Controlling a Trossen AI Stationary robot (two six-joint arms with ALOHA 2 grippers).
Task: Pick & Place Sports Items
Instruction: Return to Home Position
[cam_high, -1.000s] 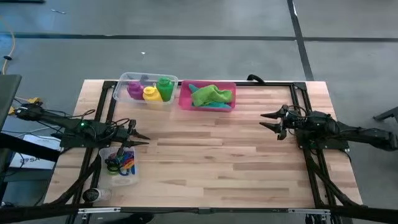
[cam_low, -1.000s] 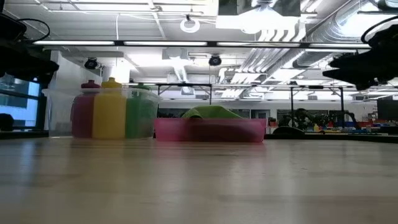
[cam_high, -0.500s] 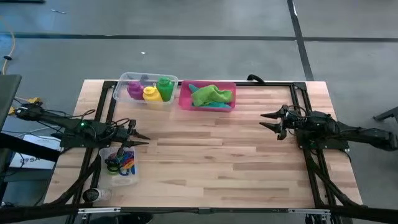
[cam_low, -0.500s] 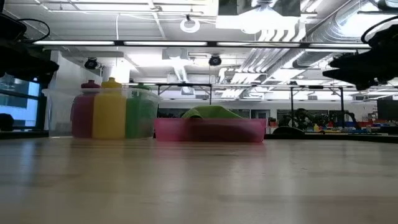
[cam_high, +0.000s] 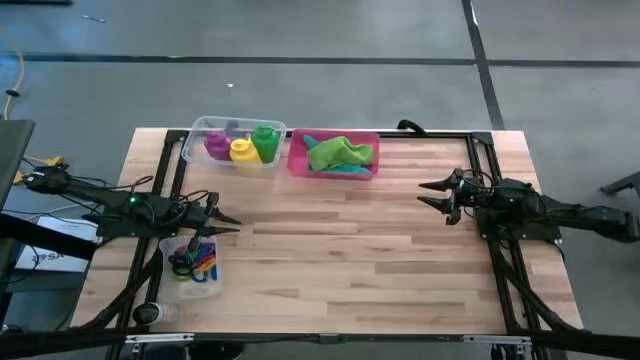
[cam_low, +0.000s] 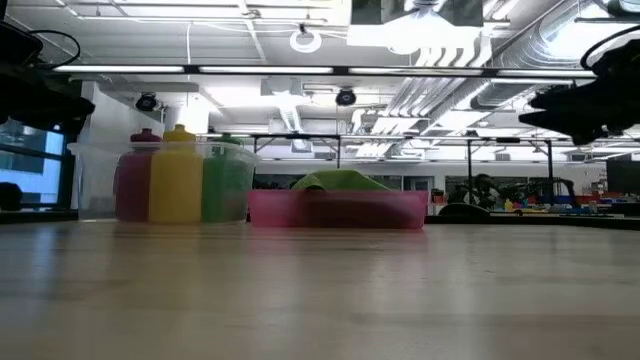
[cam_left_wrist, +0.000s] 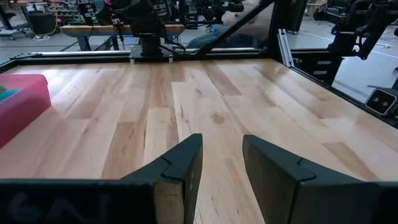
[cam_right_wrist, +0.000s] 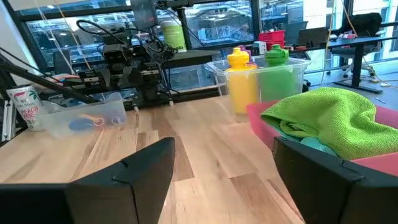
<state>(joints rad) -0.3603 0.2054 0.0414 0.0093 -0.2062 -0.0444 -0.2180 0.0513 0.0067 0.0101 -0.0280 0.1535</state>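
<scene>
Purple, yellow and green bottles (cam_high: 240, 145) stand upright in a clear tub (cam_high: 195, 130) at the table's far edge, also seen in the low view as bottles (cam_low: 180, 178). Beside it, a pink tray (cam_high: 296, 160) holds a green cloth (cam_high: 340, 152) lying over a teal cloth (cam_high: 345, 171). Coloured rings (cam_high: 195, 260) lie in a small clear tub at the near left. My left gripper (cam_high: 232, 222) hovers just beyond that tub, open by a narrow gap (cam_left_wrist: 221, 149) with nothing in it. My right gripper (cam_high: 422, 194) stands open wide at the table's right, fingers level (cam_right_wrist: 224, 152).
Black frame rails (cam_high: 505, 270) run along the table's left, right and far sides. A white-topped can (cam_high: 150, 312) stands at the near left corner. Bare wood (cam_high: 340, 260) spans the table's middle between the two grippers.
</scene>
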